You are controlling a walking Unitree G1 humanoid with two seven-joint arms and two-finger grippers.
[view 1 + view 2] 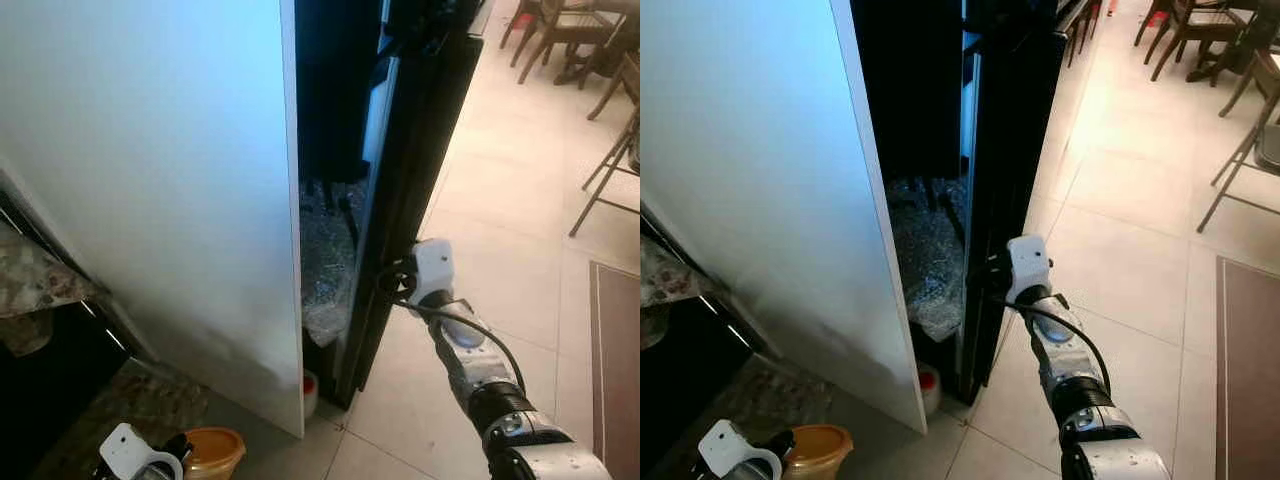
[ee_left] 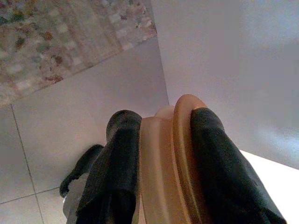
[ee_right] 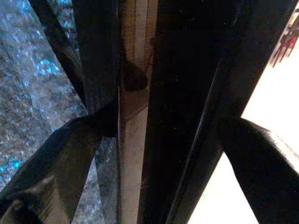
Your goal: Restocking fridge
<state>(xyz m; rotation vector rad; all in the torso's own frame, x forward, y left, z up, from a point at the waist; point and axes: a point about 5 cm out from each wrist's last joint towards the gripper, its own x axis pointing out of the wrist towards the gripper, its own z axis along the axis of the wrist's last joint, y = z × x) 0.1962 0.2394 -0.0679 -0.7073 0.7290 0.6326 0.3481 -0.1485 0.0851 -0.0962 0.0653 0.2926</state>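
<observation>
No readable txt, labels, brands, nos. or signs in any view.

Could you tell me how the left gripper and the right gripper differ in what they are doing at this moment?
The left gripper is low by the white side panel, shut on an orange lidded container; the right gripper is extended forward to the black fridge door.
The left gripper's fingers clamp the container; the right gripper's fingers straddle the door's edge, spread apart.
Both have two black fingers.
</observation>
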